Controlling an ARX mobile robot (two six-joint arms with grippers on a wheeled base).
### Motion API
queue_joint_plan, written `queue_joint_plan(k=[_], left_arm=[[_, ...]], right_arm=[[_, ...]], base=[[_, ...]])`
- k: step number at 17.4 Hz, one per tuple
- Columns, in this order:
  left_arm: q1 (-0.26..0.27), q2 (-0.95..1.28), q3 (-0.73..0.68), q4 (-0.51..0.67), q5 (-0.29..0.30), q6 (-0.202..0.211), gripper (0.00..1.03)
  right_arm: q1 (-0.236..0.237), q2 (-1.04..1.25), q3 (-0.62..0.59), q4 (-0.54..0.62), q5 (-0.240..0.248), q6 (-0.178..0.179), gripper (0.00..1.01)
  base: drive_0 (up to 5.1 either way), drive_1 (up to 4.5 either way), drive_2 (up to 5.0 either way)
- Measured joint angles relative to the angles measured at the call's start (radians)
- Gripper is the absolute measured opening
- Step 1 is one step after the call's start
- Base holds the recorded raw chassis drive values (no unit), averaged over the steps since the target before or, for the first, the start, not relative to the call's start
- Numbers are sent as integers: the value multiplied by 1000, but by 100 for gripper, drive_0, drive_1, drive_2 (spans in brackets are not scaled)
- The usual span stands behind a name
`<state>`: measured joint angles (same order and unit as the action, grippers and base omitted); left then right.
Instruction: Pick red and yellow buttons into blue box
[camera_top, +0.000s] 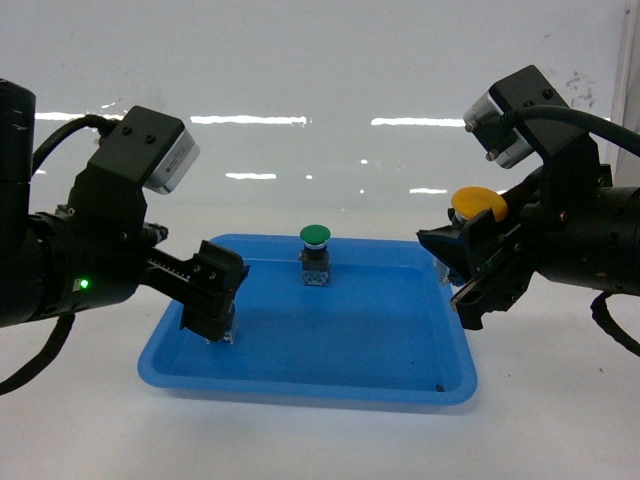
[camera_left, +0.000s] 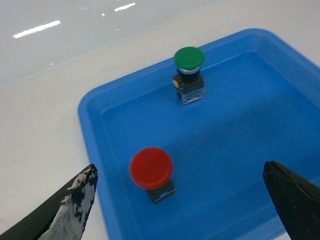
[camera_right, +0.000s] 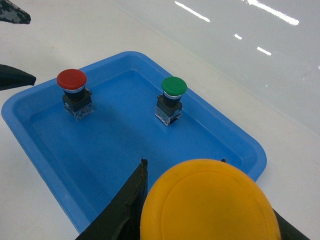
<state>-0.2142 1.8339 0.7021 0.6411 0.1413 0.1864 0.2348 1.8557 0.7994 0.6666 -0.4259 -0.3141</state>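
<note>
The red button (camera_left: 151, 168) stands upright in the left part of a shallow blue tray (camera_left: 89, 116); it also shows in the right wrist view as the red button (camera_right: 71, 80). My left gripper (camera_left: 180, 169) hangs open above it, fingers wide on either side; in the head view the left gripper (camera_top: 213, 305) hides the button. My right gripper (camera_top: 455, 270) is shut on the yellow button (camera_top: 478, 203), held above the tray's right edge. The yellow cap (camera_right: 210, 202) fills the space between the right gripper's (camera_right: 183, 165) fingers. The blue box is the tray.
A green-capped button (camera_top: 314, 236) stands upright at the back middle of the tray (camera_top: 300, 390), also seen as the green button (camera_right: 174, 86). The tray rests on a glossy white tabletop (camera_top: 320, 120).
</note>
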Motion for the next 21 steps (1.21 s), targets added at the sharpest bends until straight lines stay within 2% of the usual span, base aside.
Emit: queue_joint_plan(k=[3, 5, 6, 11, 12, 13, 17, 21], left_arm=[[-4, 3, 11, -3, 4, -19, 98], [-5, 5, 15, -1, -47, -22, 98], [-4, 5, 15, -1, -53, -22, 98], [-1, 5, 15, -1, -53, -22, 98], [0, 7, 21, -21, -40, -32, 98], [12, 102, 108, -40, -26, -51, 98], [35, 186, 153, -61, -18, -45, 98], [35, 252, 184, -65, -9, -12, 98]], right_arm=[[0, 0, 0, 0, 0, 0, 36], [0, 0, 0, 0, 0, 0, 36], [0, 0, 0, 0, 1, 0, 36], [0, 0, 0, 0, 1, 0, 36], [0, 0, 0, 0, 1, 0, 36], [0, 0, 0, 0, 1, 0, 36], [0, 0, -1, 0, 1, 0, 36], [0, 0, -1, 0, 1, 0, 36]], base=[[0, 0, 0], [0, 0, 0], [0, 0, 0], [0, 0, 0], [0, 0, 0], [0, 0, 0], [0, 0, 0], [0, 0, 0]])
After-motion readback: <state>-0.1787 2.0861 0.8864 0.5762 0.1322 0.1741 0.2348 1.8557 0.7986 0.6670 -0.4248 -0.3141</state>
